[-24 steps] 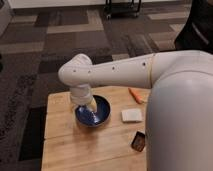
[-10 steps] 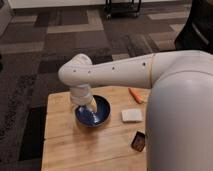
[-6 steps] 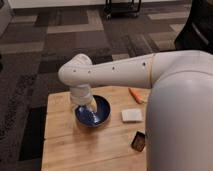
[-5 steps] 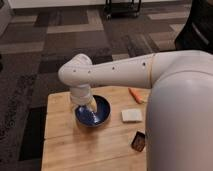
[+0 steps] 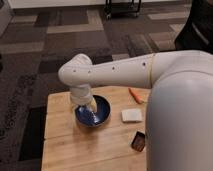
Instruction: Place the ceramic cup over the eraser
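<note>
The pincer hangs above the round dark blue bowl on the light wooden counter. The counter's far edge is close behind the pincer. Bare wood lies open in front of it and to its left. A small pale yellow thing seems to sit below the pincer, inside the bowl. I cannot tell if the pincer grips it. The small dark eraser with an orange-brown face stands well apart, in front and to the right.
</note>
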`<action>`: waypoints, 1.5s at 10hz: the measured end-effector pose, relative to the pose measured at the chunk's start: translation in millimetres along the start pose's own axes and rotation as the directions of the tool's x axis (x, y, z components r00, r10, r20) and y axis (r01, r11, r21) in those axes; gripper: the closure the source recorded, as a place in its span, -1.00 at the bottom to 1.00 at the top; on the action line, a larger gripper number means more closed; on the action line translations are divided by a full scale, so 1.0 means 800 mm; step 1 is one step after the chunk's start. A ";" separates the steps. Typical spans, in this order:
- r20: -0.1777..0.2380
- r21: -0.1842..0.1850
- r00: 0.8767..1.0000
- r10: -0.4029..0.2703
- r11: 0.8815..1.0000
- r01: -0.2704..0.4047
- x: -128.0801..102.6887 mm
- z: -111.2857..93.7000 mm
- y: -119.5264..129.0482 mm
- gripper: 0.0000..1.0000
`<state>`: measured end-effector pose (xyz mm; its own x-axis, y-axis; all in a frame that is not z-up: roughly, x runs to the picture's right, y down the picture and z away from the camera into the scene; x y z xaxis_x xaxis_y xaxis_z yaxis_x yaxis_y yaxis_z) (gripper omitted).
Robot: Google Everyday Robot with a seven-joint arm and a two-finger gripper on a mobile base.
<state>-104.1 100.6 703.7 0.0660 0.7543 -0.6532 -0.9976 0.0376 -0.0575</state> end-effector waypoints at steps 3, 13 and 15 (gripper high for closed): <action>0.004 0.006 1.000 0.018 1.000 -0.018 0.001 -0.003 -0.016 -0.30; 0.006 -0.027 0.990 0.138 0.990 -0.138 0.002 -0.019 -0.120 -0.30; 0.006 -0.027 0.990 0.139 0.990 -0.139 0.002 -0.019 -0.121 -0.30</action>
<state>-7.1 88.0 696.7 -0.0737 0.7560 -0.6504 -0.9963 -0.0852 0.0138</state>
